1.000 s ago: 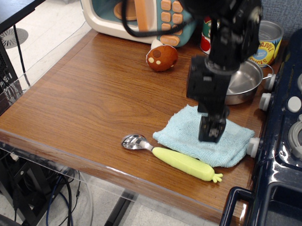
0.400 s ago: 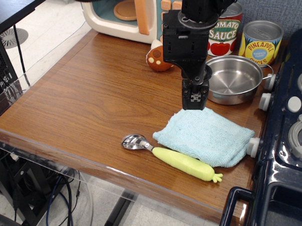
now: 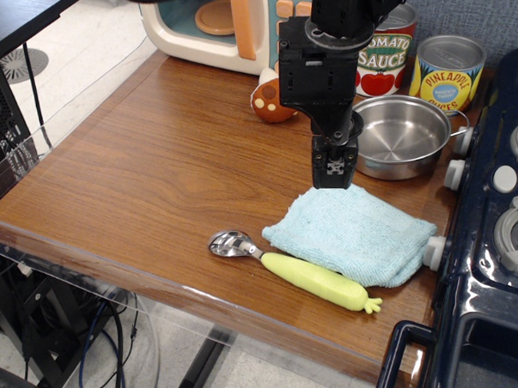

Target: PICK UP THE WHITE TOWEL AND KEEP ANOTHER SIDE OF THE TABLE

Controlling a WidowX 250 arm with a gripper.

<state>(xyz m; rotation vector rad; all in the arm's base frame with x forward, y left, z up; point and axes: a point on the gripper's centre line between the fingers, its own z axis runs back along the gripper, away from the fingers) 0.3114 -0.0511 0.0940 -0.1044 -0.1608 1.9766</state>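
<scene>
Fingers of the black gripper are spread apart, holding nothing, above the folded pale-blue terry towel on the brown wooden table. Better to keep them open, descend, pinch a thick fold.

A brown wooden table is carrying a folded pale blue towel near its front right corner. A spoon with a yellow handle is lying just in front, touching the towel. Behind are sitting a steel pot, two cans, a toy mushroom and a toy microwave.
</scene>
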